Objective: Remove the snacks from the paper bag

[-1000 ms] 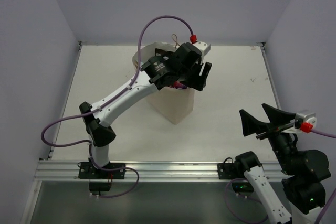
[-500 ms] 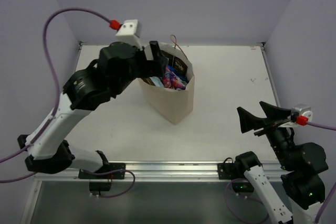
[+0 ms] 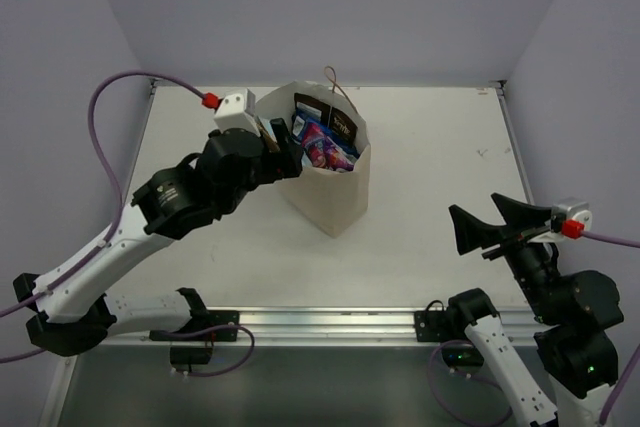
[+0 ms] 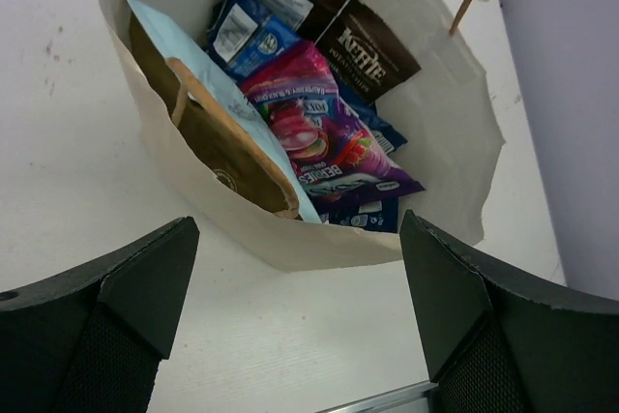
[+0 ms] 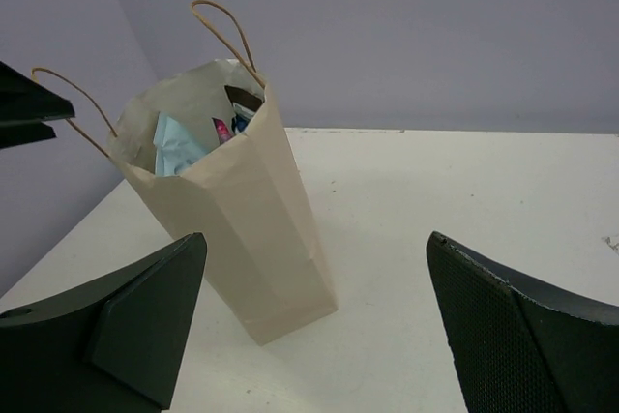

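The snacks are all inside the paper bag [image 3: 338, 199], which stands upright near the middle of the table [image 3: 440, 137]. It is tall, cream and matte, with creased walls and thin string handles [image 5: 224, 34] rising from its open mouth.

Through my left wrist camera I look down into it. A glossy magenta packet [image 4: 319, 132] lies on top, crinkled. A dark brown packet [image 4: 366, 53] leans on the far wall, with a blue-and-white packet [image 4: 253, 28] beside it. A pale teal packet [image 4: 198, 60] stands along the left wall with a second brown face [image 4: 222, 154] against it.

My left gripper [image 3: 285, 139] sits just outside the bag's left rim, its jaws spread wide with nothing between them. My right gripper [image 3: 478, 209] hangs well off to the right, about halfway back over the table, also wide apart and empty.

A second ago my left arm lay across the bag's mouth, hiding the packets. It has since swung out to the left and risen a little. The bag has not shifted, and the right arm has hardly moved.
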You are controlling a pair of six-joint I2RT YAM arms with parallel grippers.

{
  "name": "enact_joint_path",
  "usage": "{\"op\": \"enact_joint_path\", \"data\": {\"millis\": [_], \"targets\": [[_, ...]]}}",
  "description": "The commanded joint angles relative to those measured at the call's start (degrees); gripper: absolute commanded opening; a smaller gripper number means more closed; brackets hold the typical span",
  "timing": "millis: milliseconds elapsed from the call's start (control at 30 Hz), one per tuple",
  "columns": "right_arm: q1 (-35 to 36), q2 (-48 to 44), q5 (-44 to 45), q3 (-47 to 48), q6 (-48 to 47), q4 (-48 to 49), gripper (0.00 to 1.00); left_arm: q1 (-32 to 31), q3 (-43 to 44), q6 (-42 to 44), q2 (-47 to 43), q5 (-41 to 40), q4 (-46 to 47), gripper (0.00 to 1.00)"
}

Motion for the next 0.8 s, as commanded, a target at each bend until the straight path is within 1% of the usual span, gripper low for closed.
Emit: {"op": "enact_joint_path", "data": {"millis": [0,33,133,167,233,267,333,467,600,700,767], "targets": [[0.31,0.67,-0.65,-0.24,-0.18,0.83,0.99,0.07,-3.15,-2.51,1.12,1.87,6.85,0.93],[0.31,0.67,-0.74,-0.24,-0.18,0.83,0.99,0.07,-3.24,-2.6,2.69,1.44,6.5,0.92],[0.31,0.23,-0.83,-0.59,-0.27,0.83,0.99,0.16,-2.19,-2.95,4.8,-1.2,5.45,0.86],[0.31,0.05,-1.0,-0.68,-0.26,0.83,0.99,0.25,-1.93,-3.21,4.99,-1.9,5.1,0.79],[0.31,-0.3,-1.01,-1.03,-0.26,1.01,0.99,0.95,-1.66,-3.56,5.77,-3.14,3.87,0.71],[0.22,-0.39,-1.01,-1.12,-0.26,1.1,0.99,1.48,-1.66,-3.74,6.04,-2.97,3.43,0.64],[0.31,-0.48,-1.09,-1.21,-0.26,1.27,0.99,3.06,-1.84,-4.27,6.92,-1.65,2.46,0.6],[0.31,-0.65,-1.27,-1.38,-0.26,1.27,0.99,4.2,-3.33,-4.62,7.19,-0.94,2.63,0.6],[0.31,-0.92,-1.18,-1.73,-0.26,1.45,0.99,7.18,-4.64,-4.36,7.54,0.81,2.72,0.59],[0.31,-1.09,-1.18,-1.91,-0.26,1.54,0.99,9.03,-5.52,-3.83,7.54,2.57,3.42,0.54],[0.31,-1.27,-1.01,-1.91,-0.26,1.54,0.99,9.65,-6.14,-3.65,7.54,3.1,3.51,0.47]]}}
